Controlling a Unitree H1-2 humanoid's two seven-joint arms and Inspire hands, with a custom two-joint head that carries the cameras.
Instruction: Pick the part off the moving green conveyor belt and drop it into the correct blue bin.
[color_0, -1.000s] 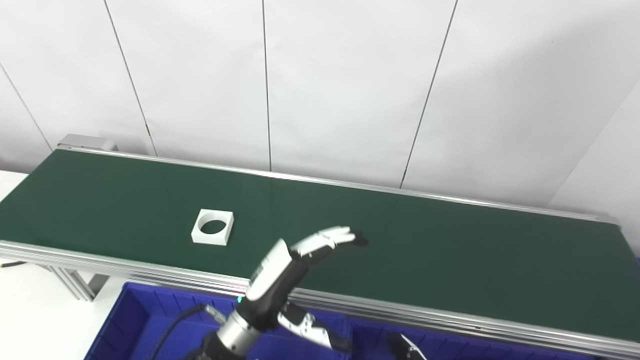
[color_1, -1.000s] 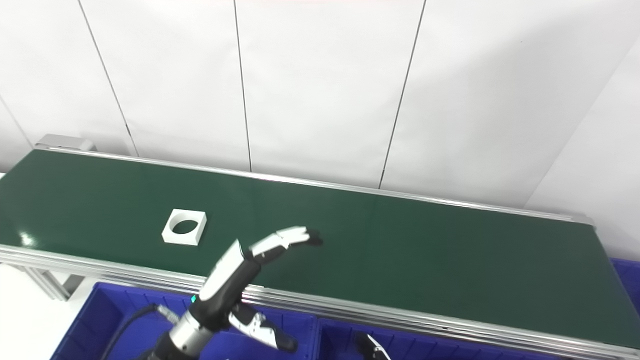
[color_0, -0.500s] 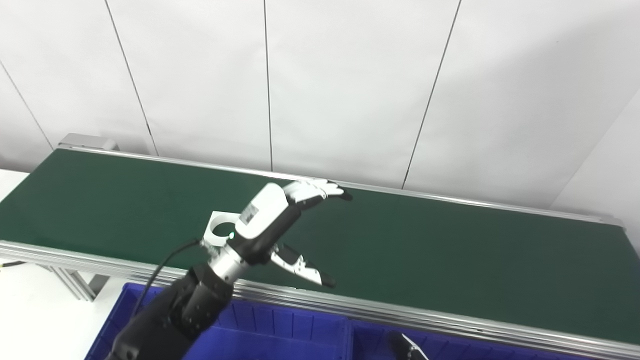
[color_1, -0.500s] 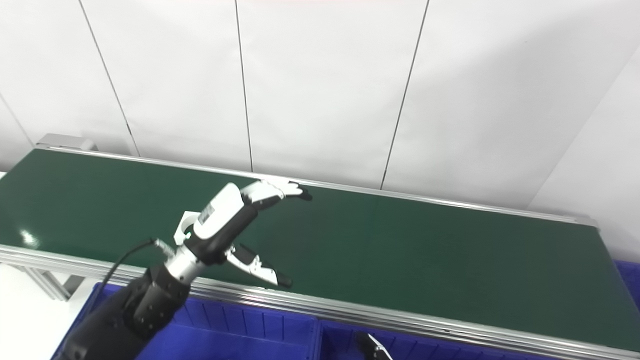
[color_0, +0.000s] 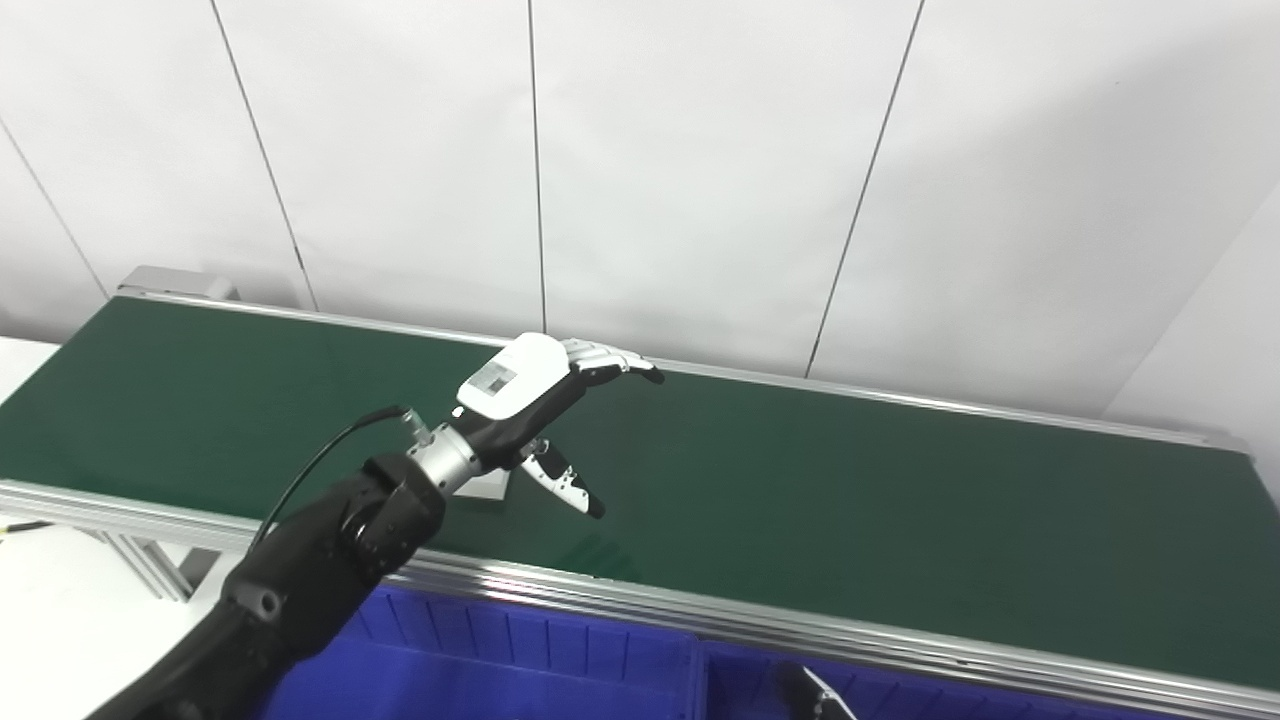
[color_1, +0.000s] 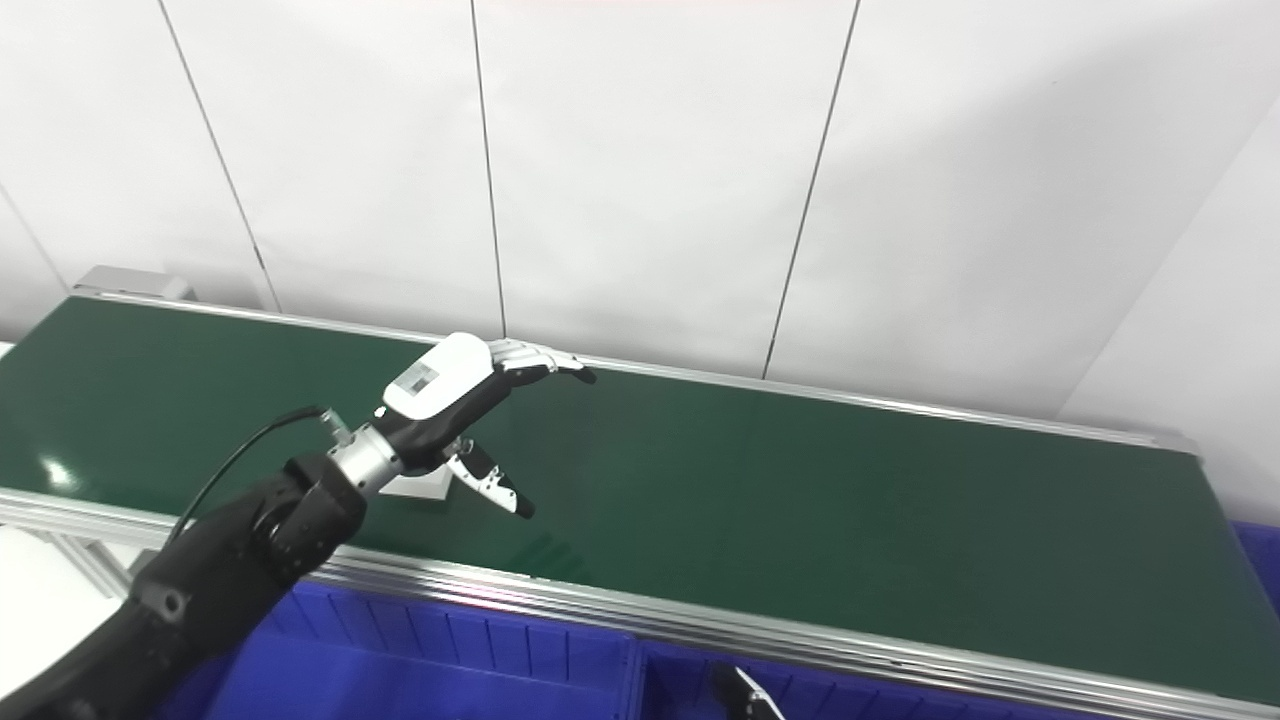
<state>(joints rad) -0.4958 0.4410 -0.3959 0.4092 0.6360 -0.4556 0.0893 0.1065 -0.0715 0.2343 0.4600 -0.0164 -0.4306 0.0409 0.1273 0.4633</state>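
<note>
The white square part with a round hole (color_0: 489, 488) lies on the green conveyor belt (color_0: 850, 500), near its front rail. Only a corner of it shows under my left wrist. My left hand (color_0: 545, 405) hovers open over the belt just right of and above the part, fingers stretched toward the back wall and thumb (color_0: 565, 485) pointing down to the right. It holds nothing. Of my right hand, only a white and black tip (color_0: 815, 695) shows at the bottom edge, over the bins.
Blue bins (color_0: 560, 660) sit below the belt's front rail, with a divider (color_0: 697, 672) between two of them. Aluminium rails edge the belt at front (color_0: 800, 630) and back. A white panelled wall stands close behind.
My left hand has come down from the bin side and swung left over the belt, covering most of the part. The part has drifted slightly right along the belt.
</note>
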